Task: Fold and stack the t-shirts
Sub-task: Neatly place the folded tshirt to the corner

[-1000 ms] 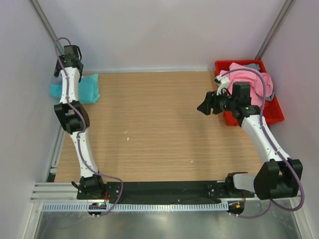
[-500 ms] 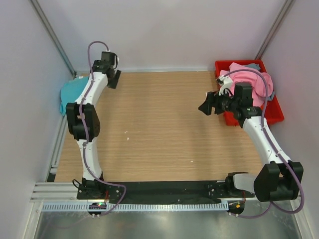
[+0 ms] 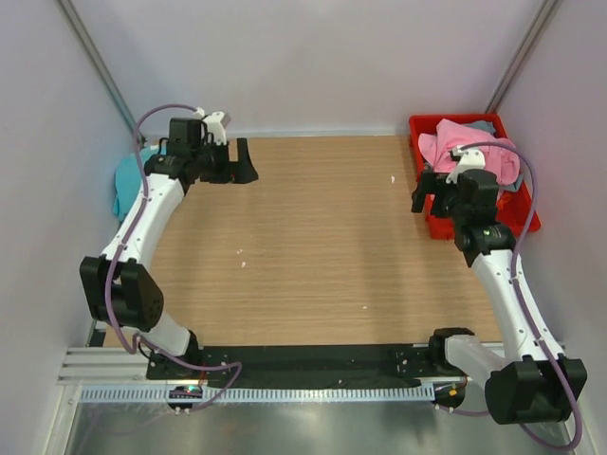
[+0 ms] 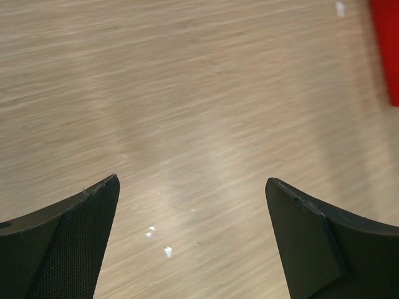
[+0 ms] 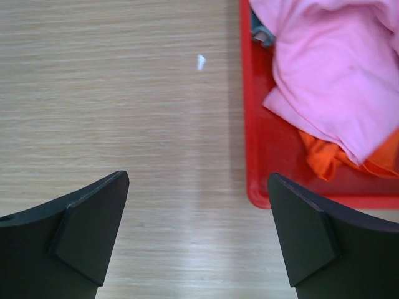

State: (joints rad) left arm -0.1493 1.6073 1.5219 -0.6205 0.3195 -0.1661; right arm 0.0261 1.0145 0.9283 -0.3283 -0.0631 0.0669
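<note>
1. The left gripper [image 3: 243,169] hung over the far left part of the wooden table [image 3: 313,256]. Its jaws were spread wide with only bare wood showing between them.
2. The turquoise-blue t-shirt [image 3: 124,182] lay bunched at the table's far left edge, behind that arm and apart from its fingers.
3. The right gripper [image 3: 423,195] hovered over the table just beside the red bin [image 3: 527,214], likewise wide open and empty.
4. The pink t-shirt [image 5: 330,68] sat heaped in the bin over some orange cloth [image 5: 324,159], with an edge of grey-blue cloth [image 3: 486,124] at the far end.
</note>
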